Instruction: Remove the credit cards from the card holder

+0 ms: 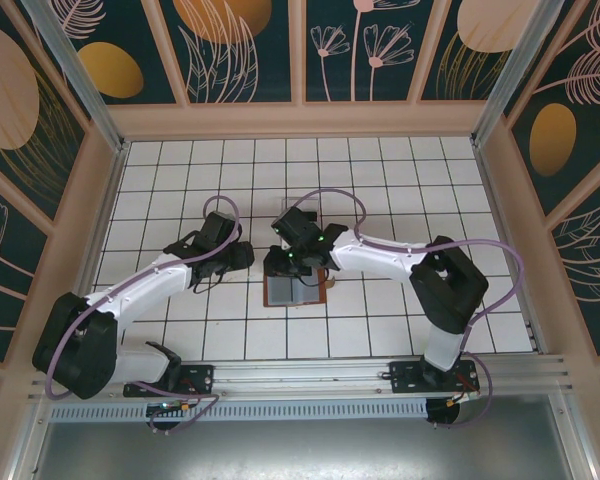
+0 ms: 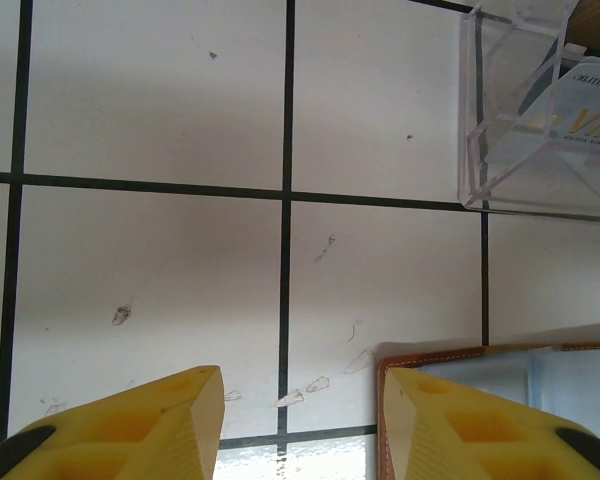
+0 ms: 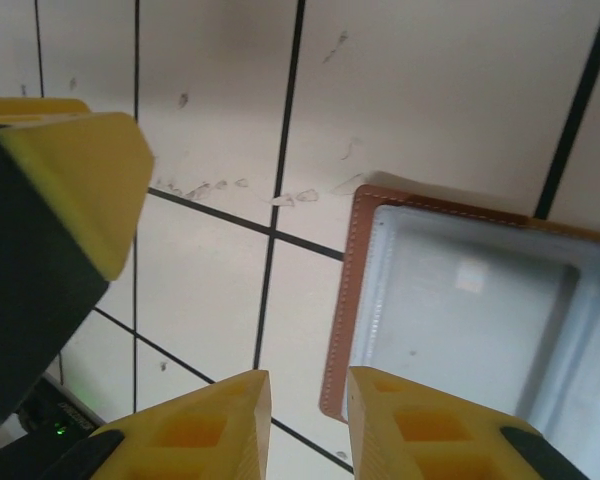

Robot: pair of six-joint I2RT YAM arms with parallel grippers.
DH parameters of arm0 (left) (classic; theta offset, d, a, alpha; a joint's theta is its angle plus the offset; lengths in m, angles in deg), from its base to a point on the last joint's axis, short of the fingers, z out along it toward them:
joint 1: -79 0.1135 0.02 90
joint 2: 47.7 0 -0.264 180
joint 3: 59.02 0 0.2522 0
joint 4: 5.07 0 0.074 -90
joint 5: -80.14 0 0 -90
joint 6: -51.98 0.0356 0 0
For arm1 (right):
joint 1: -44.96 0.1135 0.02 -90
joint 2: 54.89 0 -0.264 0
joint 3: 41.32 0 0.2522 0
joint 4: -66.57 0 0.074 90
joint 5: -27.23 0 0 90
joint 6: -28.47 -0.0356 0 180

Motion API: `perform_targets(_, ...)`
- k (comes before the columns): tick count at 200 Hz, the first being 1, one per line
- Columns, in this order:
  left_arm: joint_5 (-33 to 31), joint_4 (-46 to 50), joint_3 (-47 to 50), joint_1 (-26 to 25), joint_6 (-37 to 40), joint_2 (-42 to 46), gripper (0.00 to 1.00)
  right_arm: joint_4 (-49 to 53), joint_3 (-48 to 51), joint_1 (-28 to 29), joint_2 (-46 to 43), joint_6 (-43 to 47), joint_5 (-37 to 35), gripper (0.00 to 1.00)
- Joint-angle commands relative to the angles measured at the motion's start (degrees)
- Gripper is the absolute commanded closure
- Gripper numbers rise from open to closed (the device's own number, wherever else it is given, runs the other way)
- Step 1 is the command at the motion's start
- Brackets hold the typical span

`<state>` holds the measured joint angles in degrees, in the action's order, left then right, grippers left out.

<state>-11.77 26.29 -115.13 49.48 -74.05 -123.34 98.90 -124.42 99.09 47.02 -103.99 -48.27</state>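
Hovering narrowly parted, empty, over the stitched edge of the open card holder (image 3: pixel 460 300) on the tiled surface (image 2: pixel 150 270): right tool (image 3: pixel 308 390). Left tool (image 2: pixel 302 385) spread alongside. Risk: pinching leather, not a card, and dragging it.

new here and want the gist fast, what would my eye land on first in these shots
An open brown wallet with a grey-blue inside lies mid-table, the left arm and right arm reaching toward it. Yellow fingers frame it close up in the right wrist view. At the top right of the left wrist view is a clear stand with a printed card inside.
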Motion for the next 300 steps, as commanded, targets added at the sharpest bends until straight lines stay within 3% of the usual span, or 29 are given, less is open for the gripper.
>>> perform_targets(1, -0.8, -0.8, 0.6, 0.3, 0.7, 1.5, 0.53, -2.2, 1.0, 0.9, 0.9, -1.7, 0.1, 0.72)
perform_targets(186, -2.4, -0.7, 0.3, 0.3, 2.4, 1.5, 0.52, -2.1, -0.5, 3.1, 8.7, -3.1, 0.5, 0.67)
perform_targets(300, -1.9, -1.0, 0.2, 0.3, 2.5, 1.0, 0.52, 11.2, -3.8, 4.7, 9.6, -2.9, -11.0, 0.66)
